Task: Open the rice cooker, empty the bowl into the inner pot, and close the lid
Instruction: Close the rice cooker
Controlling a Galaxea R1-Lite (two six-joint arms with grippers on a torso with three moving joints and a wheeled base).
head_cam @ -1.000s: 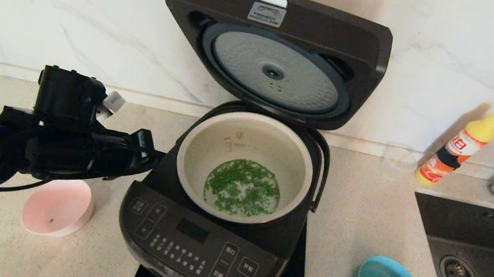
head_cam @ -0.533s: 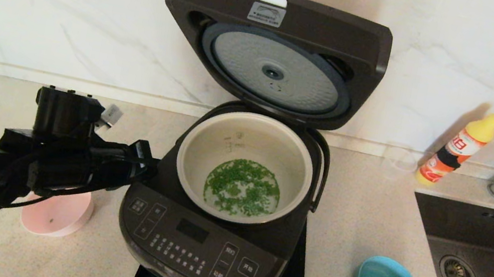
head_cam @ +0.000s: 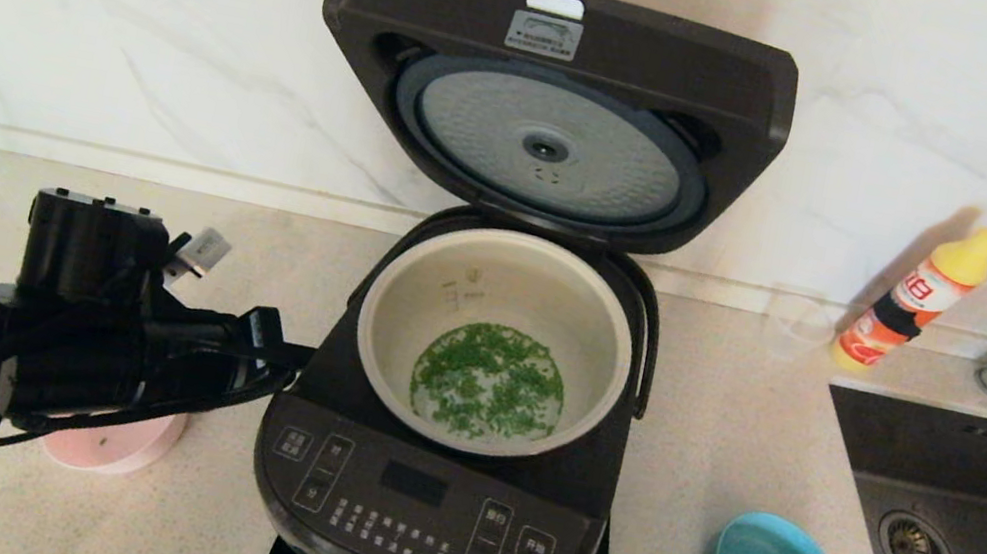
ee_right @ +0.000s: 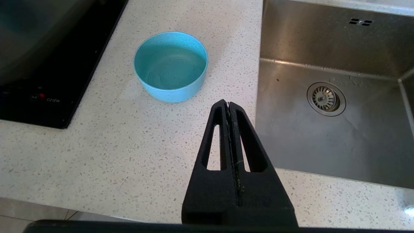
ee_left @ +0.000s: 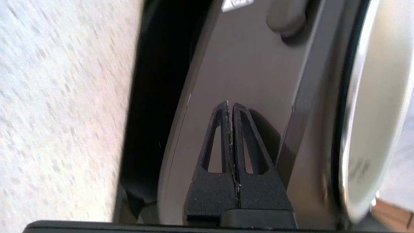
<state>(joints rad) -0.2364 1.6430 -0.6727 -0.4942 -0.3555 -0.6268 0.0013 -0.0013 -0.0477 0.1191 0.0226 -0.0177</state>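
From where I stand looking down on the counter, the rice cooker (head_cam: 446, 431) sits open, the lid (head_cam: 549, 104) tipped up against the wall, and the inner pot (head_cam: 495, 338) holds green bits in its bottom. The bowl (head_cam: 108, 445) rests on the counter at the cooker's left, half hidden under the left gripper (head_cam: 299, 354), which touches or nearly touches the cooker's left shoulder.

From the left wrist, its fingers are pressed together on nothing, the tips beside the cooker's dark side wall. Turning the cooker square looks to be the step: I'd keep pushing its left side with that arm, and only then lift clear of the body, come over the lid's top edge and press down until it latches.

From the right wrist, the right gripper (ee_right: 229, 105) hangs idle, pinched together and empty, near a teal bowl (ee_right: 170, 66) and the sink (ee_right: 333, 97).
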